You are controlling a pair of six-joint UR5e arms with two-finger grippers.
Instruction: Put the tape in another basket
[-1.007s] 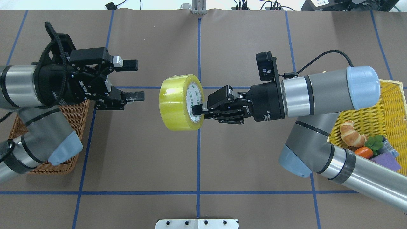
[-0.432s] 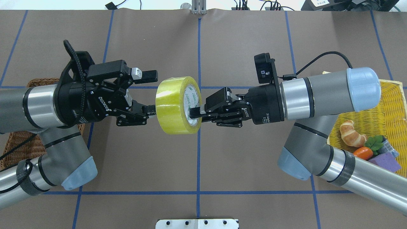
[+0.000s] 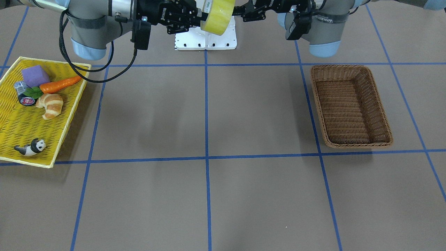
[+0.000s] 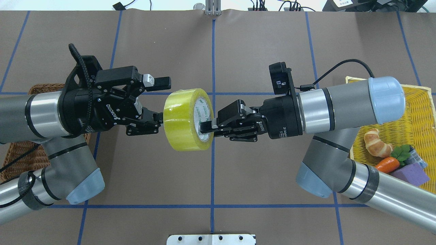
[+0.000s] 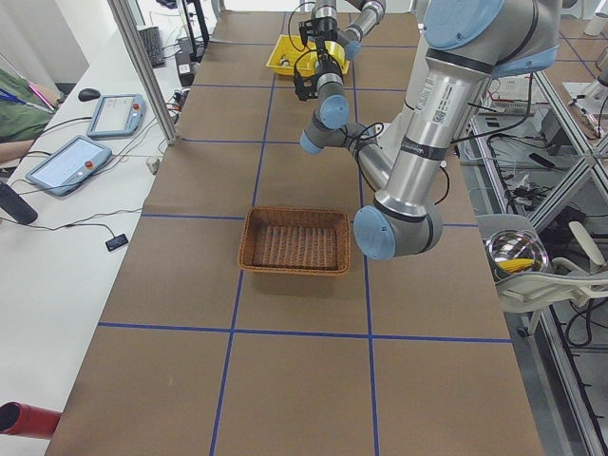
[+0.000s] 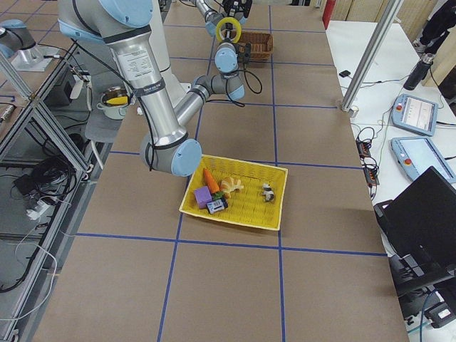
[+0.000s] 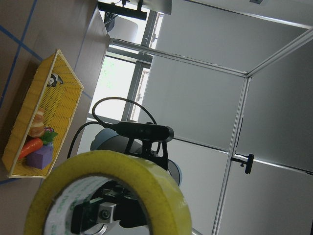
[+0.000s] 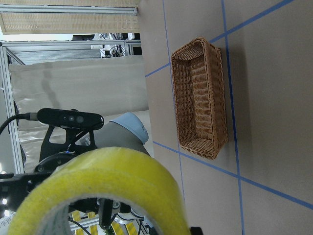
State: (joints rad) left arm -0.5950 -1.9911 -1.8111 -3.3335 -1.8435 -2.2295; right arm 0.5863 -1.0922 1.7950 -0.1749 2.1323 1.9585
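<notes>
The yellow tape [image 4: 182, 119] hangs in mid-air over the table's middle, standing on edge; it also shows in the front-facing view [image 3: 217, 14]. My right gripper [image 4: 208, 125] is shut on the roll's wall at its right, white-cored side. My left gripper [image 4: 165, 100] is open at the roll's left side: its upper finger sits just above the roll and its lower finger touches the hidden left face. The brown wicker basket [image 3: 348, 68] stands empty on the table, partly under my left arm in the overhead view [image 4: 20, 160].
A yellow mesh tray [image 3: 21, 125] on my right side holds a croissant [image 3: 50, 104], a carrot [image 3: 59, 84], a purple block [image 3: 34, 75], a small dark roll [image 3: 25, 99] and a panda figure [image 3: 33, 147]. A white mounting plate [image 4: 211, 239] sits at the near edge.
My left gripper has moved right from near the basket to the tape's left edge, still open. My right gripper has carried the tape slightly left and keeps its hold.
</notes>
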